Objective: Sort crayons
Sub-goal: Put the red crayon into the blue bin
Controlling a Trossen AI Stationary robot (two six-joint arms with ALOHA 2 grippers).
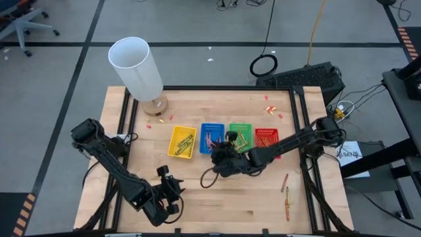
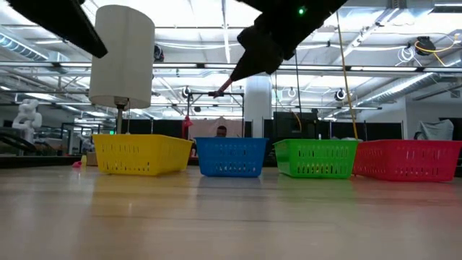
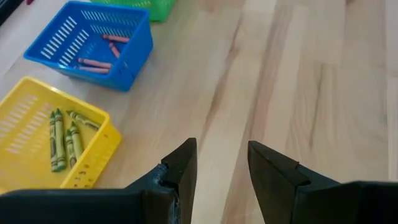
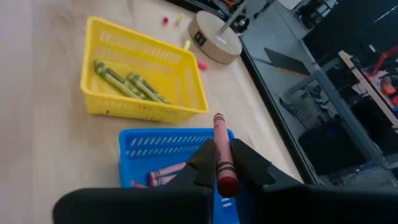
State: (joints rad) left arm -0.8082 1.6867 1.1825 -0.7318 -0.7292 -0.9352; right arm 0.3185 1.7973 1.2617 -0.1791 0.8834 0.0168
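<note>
Landmark = blue tray (image 1: 212, 137), 2nd in the row of 4 trays at table centre.

R gripper (image 4: 225, 167) directly above the blue tray's near edge, fingers closed narrow on 1 red crayon (image 4: 222, 152); the crayon stands up between the fingers, both ends sticking out. In the high view the R gripper (image 1: 227, 146) sits over the gap between the blue tray and the green tray (image 1: 241, 136).

Blue tray holds several pinkish-red crayons (image 3: 94, 64) lying flat. Yellow tray (image 1: 182, 141), just left of the blue one, holds several green crayons (image 3: 64, 135). Red tray (image 1: 266, 139) is 2 places right of blue; holds a few crayons.

L gripper (image 3: 222, 169) well in front of and left of the blue tray, near the table's front edge, fingers apart, nothing between them, bare wood below.

3 loose crayons (image 1: 286, 194) lie on the table, front-right of the blue tray, well apart from it. Lamp (image 1: 136, 68) behind-left of the yellow tray.
</note>
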